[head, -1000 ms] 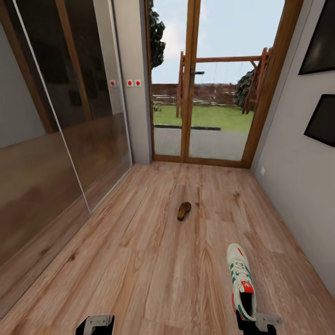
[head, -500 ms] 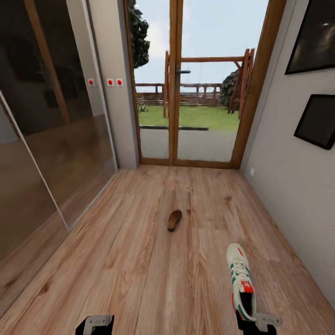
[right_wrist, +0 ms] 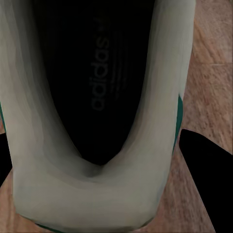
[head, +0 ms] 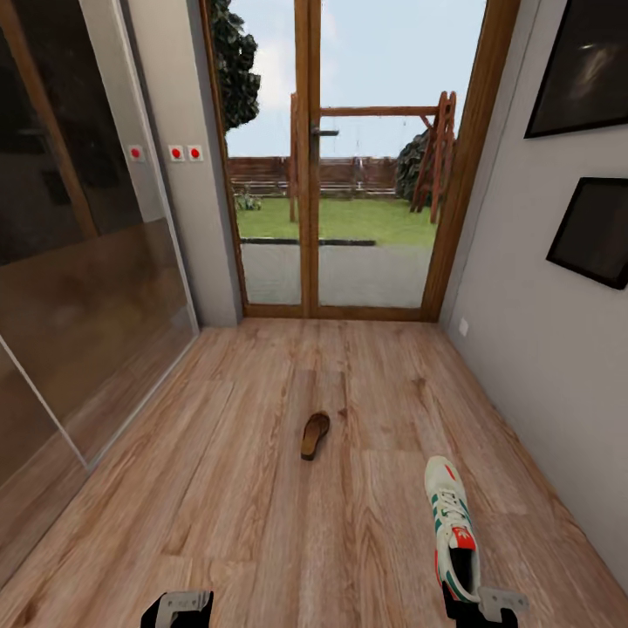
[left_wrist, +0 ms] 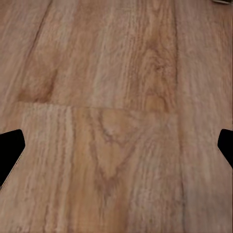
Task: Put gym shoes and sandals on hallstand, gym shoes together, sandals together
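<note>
Right gripper [head: 478, 602] is clamped on the heel of a white gym shoe [head: 452, 523], toe pointing at the glazed door [head: 340, 174]. One brown sandal [head: 315, 434] lies on the corridor floor [head: 218, 488], between shoe and door. Left gripper [head: 179, 608] hangs spread over bare planks.

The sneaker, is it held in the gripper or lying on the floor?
Held: the right gripper clamps the sneaker at its heel, toe pointing forward.

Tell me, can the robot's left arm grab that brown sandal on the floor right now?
Probably not yet. The sandal lies well ahead on the wood floor, far beyond the left gripper, whose open fingers hold nothing. Nothing blocks the way; the robot must roll closer.
</note>
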Robot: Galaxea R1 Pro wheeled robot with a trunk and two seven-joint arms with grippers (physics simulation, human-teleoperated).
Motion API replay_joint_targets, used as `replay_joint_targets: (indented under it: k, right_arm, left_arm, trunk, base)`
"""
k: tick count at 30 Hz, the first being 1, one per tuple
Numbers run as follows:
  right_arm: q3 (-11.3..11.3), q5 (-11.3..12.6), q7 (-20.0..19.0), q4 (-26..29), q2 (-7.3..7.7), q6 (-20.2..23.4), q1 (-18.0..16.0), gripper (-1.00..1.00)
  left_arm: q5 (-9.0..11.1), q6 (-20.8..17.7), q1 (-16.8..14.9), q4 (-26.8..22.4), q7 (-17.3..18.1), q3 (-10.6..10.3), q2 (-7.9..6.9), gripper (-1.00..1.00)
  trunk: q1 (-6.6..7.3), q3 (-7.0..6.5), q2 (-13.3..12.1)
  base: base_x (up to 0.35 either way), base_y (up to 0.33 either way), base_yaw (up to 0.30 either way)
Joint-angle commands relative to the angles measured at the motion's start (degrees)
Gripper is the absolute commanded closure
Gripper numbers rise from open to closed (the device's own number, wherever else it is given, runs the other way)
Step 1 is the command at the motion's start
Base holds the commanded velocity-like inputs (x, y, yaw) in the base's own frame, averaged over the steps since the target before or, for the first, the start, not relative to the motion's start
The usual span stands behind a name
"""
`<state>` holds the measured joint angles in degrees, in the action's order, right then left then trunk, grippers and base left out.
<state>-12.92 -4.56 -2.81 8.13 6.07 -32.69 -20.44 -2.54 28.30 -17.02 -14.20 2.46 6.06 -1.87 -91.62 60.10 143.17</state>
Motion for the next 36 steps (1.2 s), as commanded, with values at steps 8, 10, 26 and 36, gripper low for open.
replay_joint_targets:
  k: [8,10,26,36]
  right_arm:
    - [-0.5,-0.5,-0.3,-0.1,0.0,-0.2,0.0,1.0]
    - [-0.5,-0.5,-0.3,-0.1,0.0,-0.2,0.0,1.0]
    - [-0.5,-0.5,-0.5,0.0,0.0,-0.2,0.0,1.0]
    - [-0.4,-0.5,-0.5,0.1,0.0,-0.2,0.0,1.0]
  left_arm:
    - [-0.3,0.2,0.0,0.1,0.3,0.4,0.03,-1.0]
    - [-0.3,0.2,0.0,0.1,0.3,0.4,0.03,-1.0]
    - [-0.3,0.2,0.0,0.0,0.3,0.4,0.08,-1.0]
    - [-0.3,0.1,0.0,0.0,0.3,0.3,-0.15,-1.0]
  trunk:
    - [-0.02,0.05,0.0]
    - [-0.02,0.05,0.0]
    - [-0.02,0.05,0.0]
    - [-0.02,0.05,0.0]
  base:
    - [0.34,0.0,-0.001]
    - [0.34,0.0,0.0]
    - [0.34,0.0,0.0]
    - [0.264,0.0,0.0]
